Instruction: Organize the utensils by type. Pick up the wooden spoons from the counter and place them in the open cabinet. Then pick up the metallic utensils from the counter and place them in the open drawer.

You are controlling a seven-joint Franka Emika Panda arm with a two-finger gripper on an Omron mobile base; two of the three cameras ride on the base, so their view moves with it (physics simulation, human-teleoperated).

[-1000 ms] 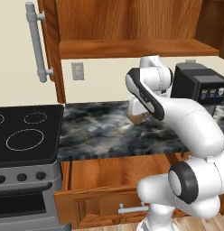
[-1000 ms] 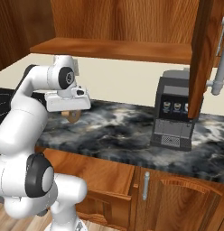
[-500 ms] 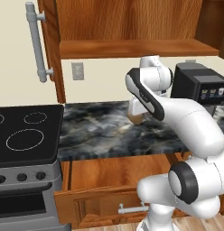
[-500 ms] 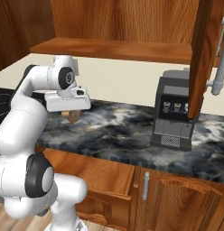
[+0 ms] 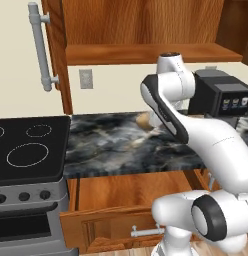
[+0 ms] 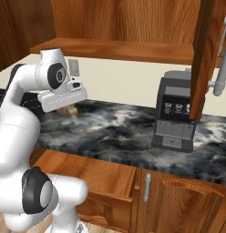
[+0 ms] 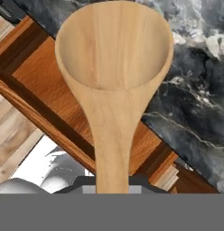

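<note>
My gripper (image 7: 112, 187) is shut on the handle of the large wooden spoon (image 7: 114, 63), whose round bowl points away from the hand. It hangs a little above the black marbled counter (image 5: 111, 145), near the front edge over the open drawer (image 7: 50, 85). From the base, the spoon's tan bowl (image 5: 144, 119) peeks out beside the hand (image 5: 157, 122). In the right base view the spoon (image 6: 67, 110) shows under the hand (image 6: 62, 98). The open cabinet's shelf (image 5: 146, 52) runs above. The smaller spoon and the metal pieces are out of view.
A dark coffee machine (image 5: 223, 97) stands on the counter right of the arm (image 6: 174, 116). The black stove (image 5: 26, 150) adjoins the counter's left end. Open cabinet doors hang at the left (image 5: 53, 50) and right (image 6: 206, 54). The drawer (image 5: 121, 192) juts out below.
</note>
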